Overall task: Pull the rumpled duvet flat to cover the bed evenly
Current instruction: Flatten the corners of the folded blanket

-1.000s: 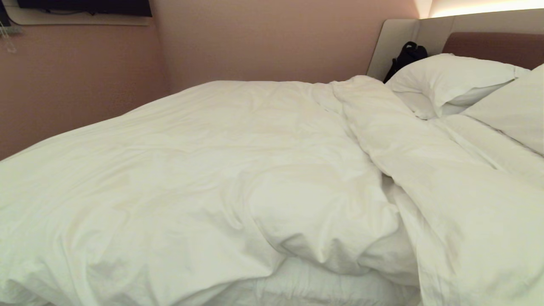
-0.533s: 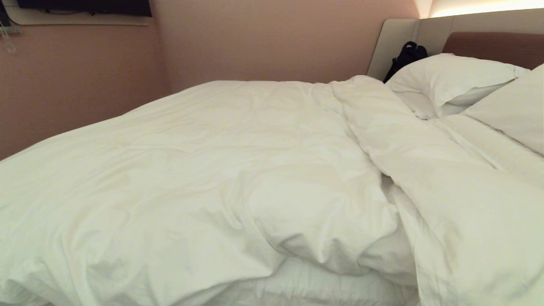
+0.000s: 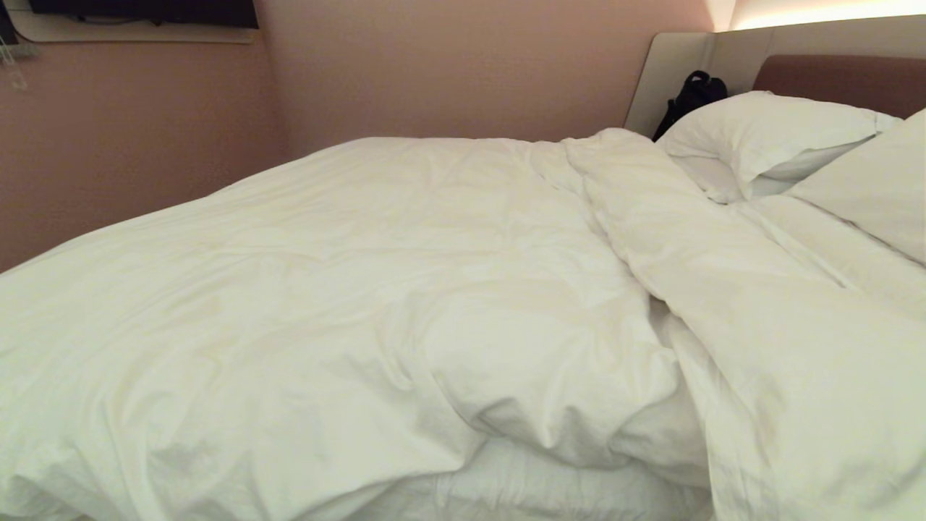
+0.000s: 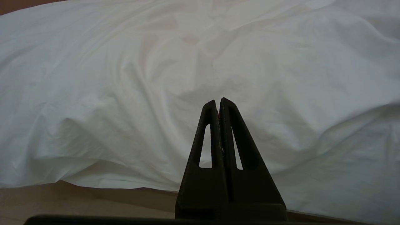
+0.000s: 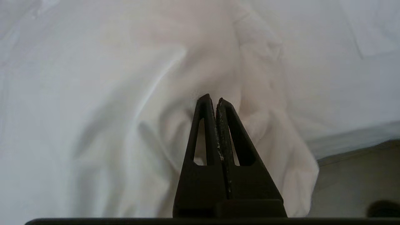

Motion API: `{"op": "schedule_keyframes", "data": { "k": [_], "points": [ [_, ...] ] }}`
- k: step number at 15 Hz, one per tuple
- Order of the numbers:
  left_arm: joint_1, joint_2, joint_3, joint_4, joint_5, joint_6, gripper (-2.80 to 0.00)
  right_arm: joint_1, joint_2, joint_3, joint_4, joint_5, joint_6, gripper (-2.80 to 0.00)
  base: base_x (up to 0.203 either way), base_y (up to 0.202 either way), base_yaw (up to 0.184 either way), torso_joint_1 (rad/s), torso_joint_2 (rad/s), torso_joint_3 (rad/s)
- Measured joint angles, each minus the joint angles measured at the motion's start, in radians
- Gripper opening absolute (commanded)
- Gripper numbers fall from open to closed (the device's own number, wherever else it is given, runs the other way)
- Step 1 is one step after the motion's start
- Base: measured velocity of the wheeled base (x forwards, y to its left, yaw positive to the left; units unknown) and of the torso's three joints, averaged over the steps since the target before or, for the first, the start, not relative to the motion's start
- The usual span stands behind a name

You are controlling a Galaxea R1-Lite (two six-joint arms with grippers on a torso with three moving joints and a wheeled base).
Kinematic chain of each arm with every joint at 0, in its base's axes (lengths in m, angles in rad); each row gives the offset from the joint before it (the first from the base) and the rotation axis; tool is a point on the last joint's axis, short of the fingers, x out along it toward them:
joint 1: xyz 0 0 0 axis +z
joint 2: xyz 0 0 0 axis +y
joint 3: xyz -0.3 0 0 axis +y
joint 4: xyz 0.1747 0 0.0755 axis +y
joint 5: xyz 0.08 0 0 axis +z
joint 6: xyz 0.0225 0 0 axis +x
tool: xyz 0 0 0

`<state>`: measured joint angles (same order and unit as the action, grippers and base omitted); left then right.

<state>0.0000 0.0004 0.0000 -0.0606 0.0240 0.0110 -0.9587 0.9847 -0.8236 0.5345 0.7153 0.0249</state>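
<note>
The puffy white duvet (image 3: 347, 289) lies rumpled over the bed, with a thick bunched fold (image 3: 651, 239) running from the near right up toward the pillows. Neither arm shows in the head view. In the left wrist view my left gripper (image 4: 218, 102) is shut and empty, pointing at the duvet's hanging side (image 4: 156, 93). The right wrist view has my right gripper (image 5: 213, 99) shut with nothing in it, facing a hanging corner fold of the duvet (image 5: 265, 134). Of the bed I see only its brown headboard (image 3: 839, 81) and the base (image 4: 78, 200) below the duvet's edge.
Two white pillows (image 3: 767, 137) lie at the head on the right. A black bag (image 3: 691, 98) leans by the beige headboard panel. Pink walls close the far side and the left. Bare floor (image 5: 350, 181) shows beside the hanging corner.
</note>
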Motion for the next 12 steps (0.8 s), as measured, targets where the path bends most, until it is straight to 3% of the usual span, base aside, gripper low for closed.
{"op": "schedule_keyframes", "data": {
  "k": [1, 8, 12],
  "points": [
    [0.000, 0.000, 0.000, 0.000, 0.000, 0.000, -2.80, 0.000, -0.020, 0.000, 0.029, -0.004, 0.000, 0.00, 0.000, 0.000, 0.000, 0.000, 0.00, 0.000],
    [0.000, 0.000, 0.000, 0.000, 0.000, 0.000, -2.80, -0.001, -0.069, -0.038, 0.102, -0.121, 0.036, 0.00, 0.000, 0.000, 0.000, 0.000, 0.00, 0.000],
    [0.000, 0.000, 0.000, 0.000, 0.000, -0.001, -2.80, -0.001, -0.115, -0.046, 0.098, -0.120, 0.061, 0.00, 0.000, 0.000, 0.000, 0.000, 0.00, 0.000]
  ]
}}
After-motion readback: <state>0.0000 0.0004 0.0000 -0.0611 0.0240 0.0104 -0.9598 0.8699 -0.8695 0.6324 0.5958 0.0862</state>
